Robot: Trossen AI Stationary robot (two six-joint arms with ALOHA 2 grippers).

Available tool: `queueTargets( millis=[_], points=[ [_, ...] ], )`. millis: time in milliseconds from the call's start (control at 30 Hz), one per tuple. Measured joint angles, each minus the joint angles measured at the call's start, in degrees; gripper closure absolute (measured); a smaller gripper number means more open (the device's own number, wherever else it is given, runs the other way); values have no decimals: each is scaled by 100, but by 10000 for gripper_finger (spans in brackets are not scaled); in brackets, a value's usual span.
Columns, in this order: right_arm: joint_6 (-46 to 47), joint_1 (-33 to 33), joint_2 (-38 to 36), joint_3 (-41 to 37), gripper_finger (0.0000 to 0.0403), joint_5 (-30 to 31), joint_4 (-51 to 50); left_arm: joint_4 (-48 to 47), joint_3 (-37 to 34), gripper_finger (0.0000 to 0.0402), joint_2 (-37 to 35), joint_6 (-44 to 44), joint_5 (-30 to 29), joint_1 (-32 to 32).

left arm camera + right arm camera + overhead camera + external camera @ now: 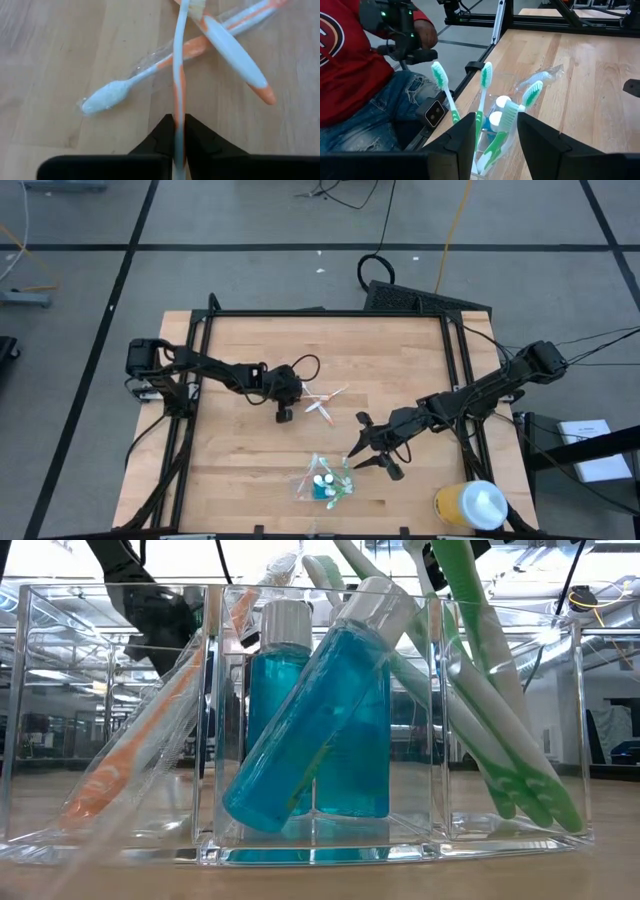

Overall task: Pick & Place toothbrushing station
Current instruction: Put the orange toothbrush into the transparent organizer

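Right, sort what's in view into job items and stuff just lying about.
Job: clear holder holding green toothbrushes and blue bottles; orange toothbrush pinched in left gripper; two loose toothbrushes beside it; open right gripper by the holder.
Lying about: yellow cup; seated person beyond the table edge.

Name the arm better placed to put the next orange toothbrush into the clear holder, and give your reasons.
Left. Its gripper is already shut on an orange-and-white toothbrush, above two more on the table. The right gripper is open and empty beside the holder.
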Motion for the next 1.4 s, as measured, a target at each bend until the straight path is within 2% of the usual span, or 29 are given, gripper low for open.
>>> queueTargets(
  millis=[167, 367, 433, 533, 700, 833, 1000, 1133, 1400],
  points=[
    [138, -1, 0, 0, 268, 101, -22, -358, -56, 379, -567, -73, -251, -73],
    [63, -25, 2, 0, 269, 391, -123, -530, -35, 379, -1733, -18, -520, -83],
    [-41, -38, 2, 0, 269, 644, -51, -156, -35, 379, -2024, -21, -370, -90],
    [-124, -98, 2, 0, 269, 1391, 88, 723, -89, 379, -2250, -25, 168, -157],
    [-245, -260, 2, -268, 269, 2728, 920, 3124, -516, 379, -2115, -115, 845, -398],
    [-233, -565, 62, -841, 266, 2812, 2178, 4395, -671, 379, -1849, -161, 866, -639],
    [-198, -900, 269, -1328, 256, 2748, 3907, 4848, -634, 379, -1476, -139, 853, -774],
    [-197, -1031, 632, -1350, 246, 2197, 4962, 5027, -634, 379, -1179, -152, 740, -751],
    [-176, -1209, 1131, -1349, 244, 2204, 5672, 5573, -634, 379, -731, -307, 698, -725]
  ],
)
